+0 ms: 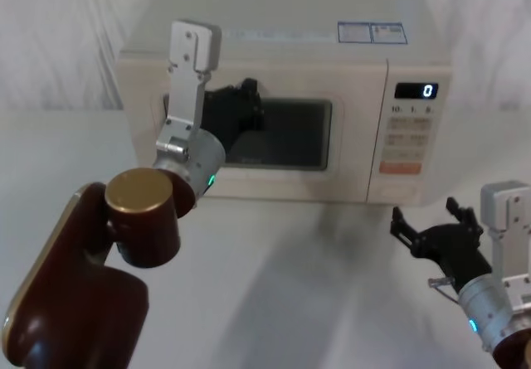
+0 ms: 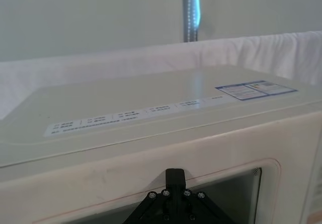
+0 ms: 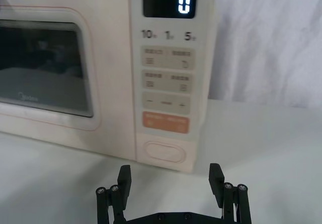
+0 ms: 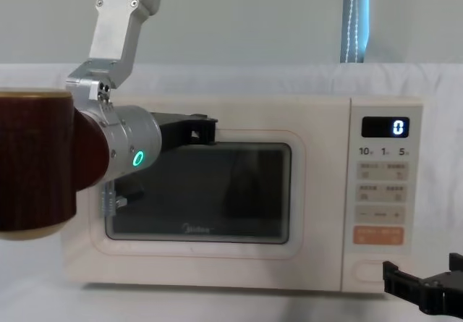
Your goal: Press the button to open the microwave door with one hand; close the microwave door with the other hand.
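Left claw (image 1: pixel 241 104) touches the shut microwave door (image 1: pixel 282 170); interior unclear.

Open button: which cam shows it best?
Right wrist view: the button sits full-face, outline clear, just beyond the open right gripper. Chest view shows it at an angle, low on the panel. Head view: too small to make out. Left wrist view looks across the microwave's top.

One microwave door (image 4: pixel 202 192), one button (image 3: pixel 164 152), one orange key (image 3: pixel 166 122), two grippers.
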